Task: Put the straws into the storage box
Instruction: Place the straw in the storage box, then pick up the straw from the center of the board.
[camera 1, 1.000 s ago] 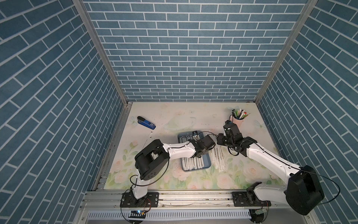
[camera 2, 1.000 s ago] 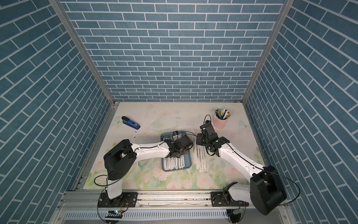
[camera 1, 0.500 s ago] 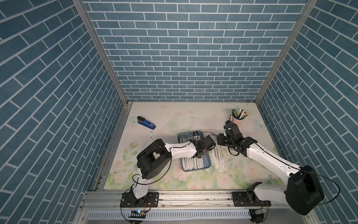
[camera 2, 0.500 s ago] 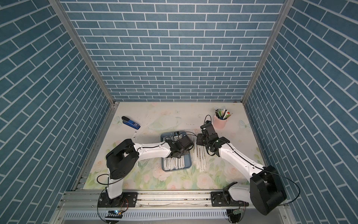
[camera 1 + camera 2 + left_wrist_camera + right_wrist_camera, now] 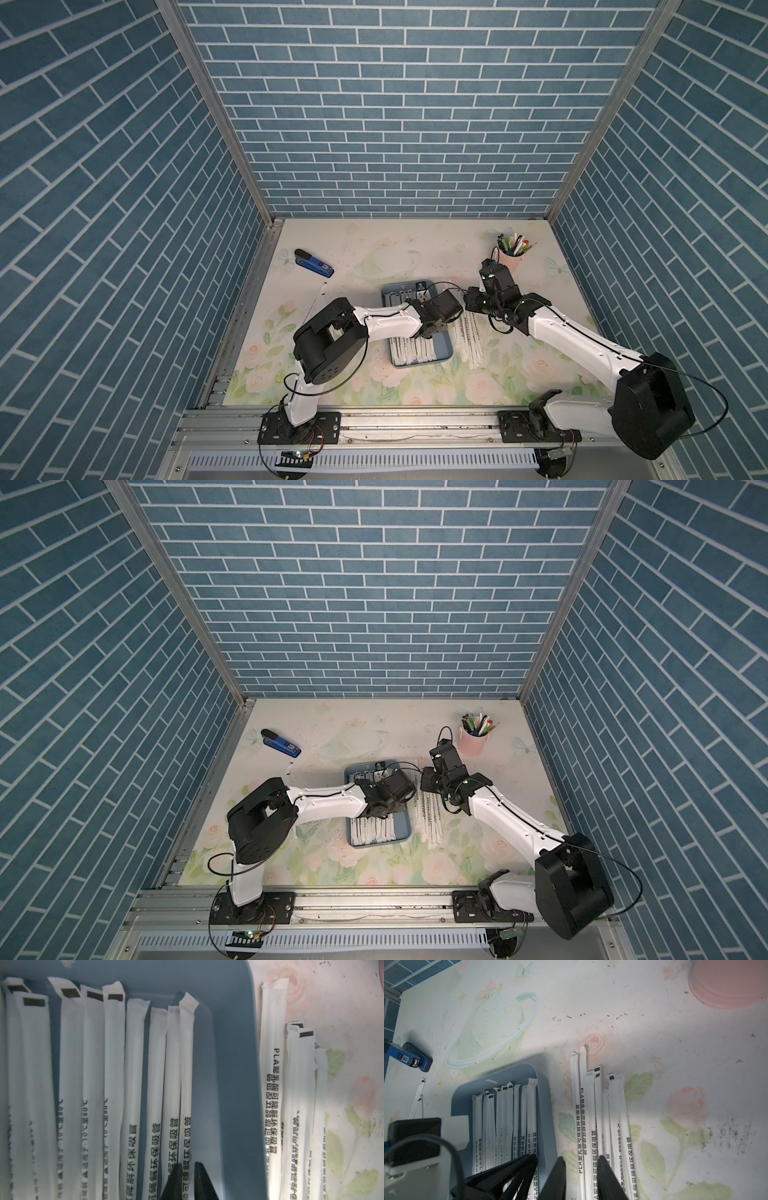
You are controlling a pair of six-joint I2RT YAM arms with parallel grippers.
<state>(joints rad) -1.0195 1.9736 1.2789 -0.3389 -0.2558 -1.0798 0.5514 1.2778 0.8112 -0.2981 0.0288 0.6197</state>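
One straw (image 5: 186, 1084) in the storage box (image 5: 228, 1064) sat inside the left pincer (image 5: 187, 1165), grip unclear; the right pincer (image 5: 581, 1158), part open, hovered above straws (image 5: 580, 1105) on the tabletop (image 5: 675, 1043).

left gripper (image 5: 188, 1164): jaws have parted from closed to a narrow gap and now straddle the outermost straw (image 5: 185, 1084) lying in the storage box (image 5: 228, 1084). left arm elbow (image 5: 328, 340): shifted slightly to the right over the last second.

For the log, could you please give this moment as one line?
left gripper: open over blue-grey plastic tray | right gripper: open above white paper-wrapped straws
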